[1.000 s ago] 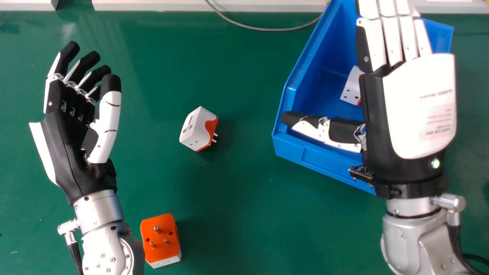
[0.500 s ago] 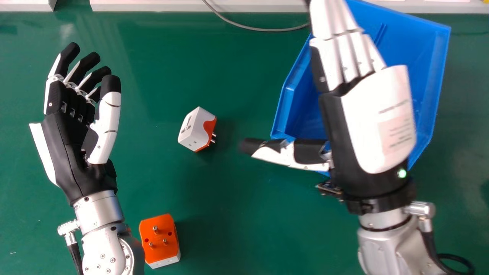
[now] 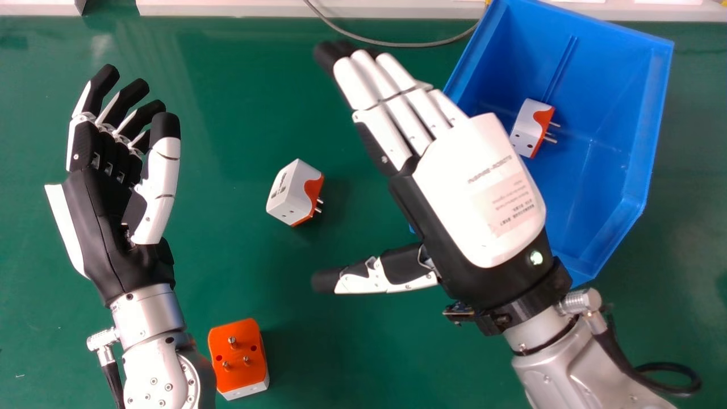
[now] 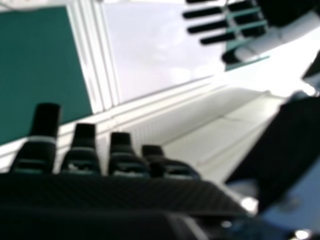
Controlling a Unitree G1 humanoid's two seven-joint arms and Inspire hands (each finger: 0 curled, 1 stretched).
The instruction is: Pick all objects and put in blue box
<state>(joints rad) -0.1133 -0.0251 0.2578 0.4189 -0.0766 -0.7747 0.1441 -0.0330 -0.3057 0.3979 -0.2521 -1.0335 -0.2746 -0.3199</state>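
- See the right hand (image 3: 480, 193) right of centre in the frame, back up and spread wide, with nearly straight fingers aimed at the upper left, thumb out toward the left, and nothing between them.
- Find the white-and-orange adapter (image 3: 289, 193) on the green table (image 3: 352, 352), left of centre, just to the left of that open gap between fingertips and thumb tip.
- Note a long axis from upper right to lower left, roughly across the slant of the right hand, with pins toward the right, on the gap's side.
- Judge the right hand slightly nearer to it than the left hand (image 3: 99, 221), relaxed and empty at the left of the frame.
- Call next for a shift left and down, then a close across the body; perhaps hovering well over the table, though hard to gauge from overhead.
- Watch for the thumb bumping the lower corner, or a poor grip on the pins.
- Leave for later the orange-faced adapter (image 3: 241, 355), lower left, pins up, beside the left forearm (image 3: 150, 335).
- Count the boxed adapter (image 3: 525, 128) as done, inside the blue box (image 3: 613, 91), upper right: roughly a third of the job by number, with two to go.
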